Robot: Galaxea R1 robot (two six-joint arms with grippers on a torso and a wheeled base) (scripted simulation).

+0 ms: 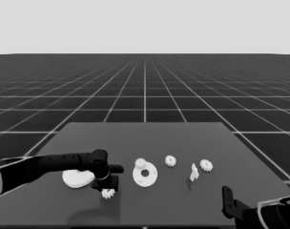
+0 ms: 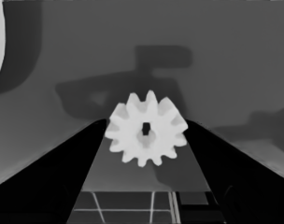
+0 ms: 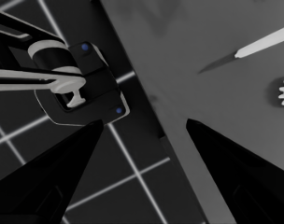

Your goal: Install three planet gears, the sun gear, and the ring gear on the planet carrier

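Dark desk (image 1: pixel 183 200) carries the left pincer (image 1: pixel 108 190), its fingers closed on a small white toothed planet gear (image 2: pixel 146 128), with the larger white round part (image 1: pixel 77 178) just behind it.

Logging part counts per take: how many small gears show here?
4: one between the left gripper fingers, one on the smaller round part at, two loose at and.

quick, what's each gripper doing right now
Left gripper: fingers on both sides of a gear; cannot tell if clamped.
Right gripper: open, empty, parked at the table's corner.
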